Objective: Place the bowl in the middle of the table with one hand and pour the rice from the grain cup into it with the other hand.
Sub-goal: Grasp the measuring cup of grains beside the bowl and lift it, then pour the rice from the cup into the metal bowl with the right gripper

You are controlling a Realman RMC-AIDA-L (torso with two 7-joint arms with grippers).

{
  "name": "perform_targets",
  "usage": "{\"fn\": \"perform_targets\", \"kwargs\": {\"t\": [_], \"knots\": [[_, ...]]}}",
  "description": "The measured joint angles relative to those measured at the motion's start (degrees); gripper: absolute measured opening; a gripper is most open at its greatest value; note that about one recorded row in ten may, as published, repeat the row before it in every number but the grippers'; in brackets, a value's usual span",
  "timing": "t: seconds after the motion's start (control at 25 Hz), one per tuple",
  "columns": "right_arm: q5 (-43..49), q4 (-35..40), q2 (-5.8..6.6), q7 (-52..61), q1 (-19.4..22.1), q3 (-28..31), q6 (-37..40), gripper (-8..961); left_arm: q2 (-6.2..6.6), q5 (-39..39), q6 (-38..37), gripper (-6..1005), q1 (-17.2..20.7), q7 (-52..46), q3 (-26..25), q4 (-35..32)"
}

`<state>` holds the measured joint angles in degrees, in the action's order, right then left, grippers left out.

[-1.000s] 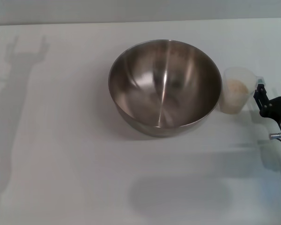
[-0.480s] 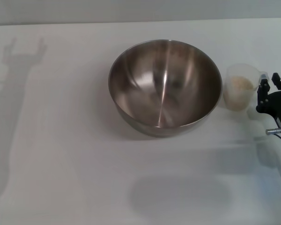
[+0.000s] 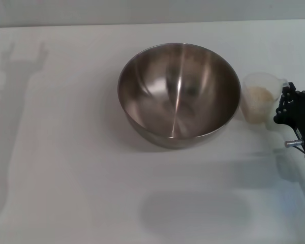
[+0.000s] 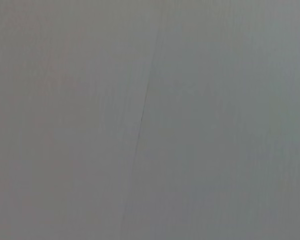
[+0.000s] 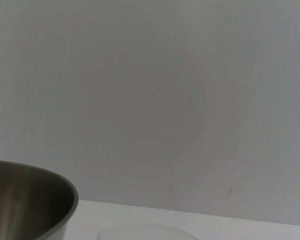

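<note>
The steel bowl (image 3: 179, 94) stands upright and empty in the middle of the white table (image 3: 66, 178). Just to its right stands the clear grain cup (image 3: 259, 101), upright with pale rice (image 3: 259, 94) inside. My right gripper (image 3: 287, 104) is at the cup's right side, its black fingers closed at the handle. The right wrist view shows the bowl's rim (image 5: 35, 200) and a faint edge of the cup's rim (image 5: 145, 232). My left gripper is out of view; only its shadow falls on the table's far left.
The left wrist view shows only a plain grey surface. A pale wall runs along the table's far edge (image 3: 152, 23). White tabletop stretches to the left of and in front of the bowl.
My right gripper has moved in towards the cup's handle and its fingers have drawn together. The cup has shifted slightly. The bowl has not moved.
</note>
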<state>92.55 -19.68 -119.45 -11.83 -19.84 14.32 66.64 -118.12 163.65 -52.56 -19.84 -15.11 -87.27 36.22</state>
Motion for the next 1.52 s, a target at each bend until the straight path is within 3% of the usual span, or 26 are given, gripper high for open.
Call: {"fn": "perform_targets", "kwargs": {"t": [0.2,0.48,0.76,1.08,1.12,1.52], "knots": [[-0.2,0.5,-0.02,0.2,0.4,0.6,1.8,25,0.0,0.0,-0.2,832,0.4,0.0,0.5,0.6],[-0.4,2.8,-0.08,-0.2,0.5,1.5,12.0,9,0.0,0.0,-0.2,832,0.8,0.0,1.0,1.1],[0.1,7.4,0.12,-5.1,-4.3,1.3,20.1,9,-0.01,0.0,-0.2,832,0.8,0.0,1.5,1.6],[6.4,6.9,-0.02,-24.4,-9.4,0.7,21.6,8,0.06,0.0,-0.1,832,0.3,0.0,2.1,1.8],[8.4,6.3,-0.08,-30.9,-10.0,0.7,21.6,8,0.08,0.1,-0.1,832,0.1,0.0,2.1,1.8],[14.5,5.1,-0.08,-59.0,-11.9,0.7,19.8,9,0.09,0.1,0.2,832,-0.8,0.3,2.1,1.8]]}}
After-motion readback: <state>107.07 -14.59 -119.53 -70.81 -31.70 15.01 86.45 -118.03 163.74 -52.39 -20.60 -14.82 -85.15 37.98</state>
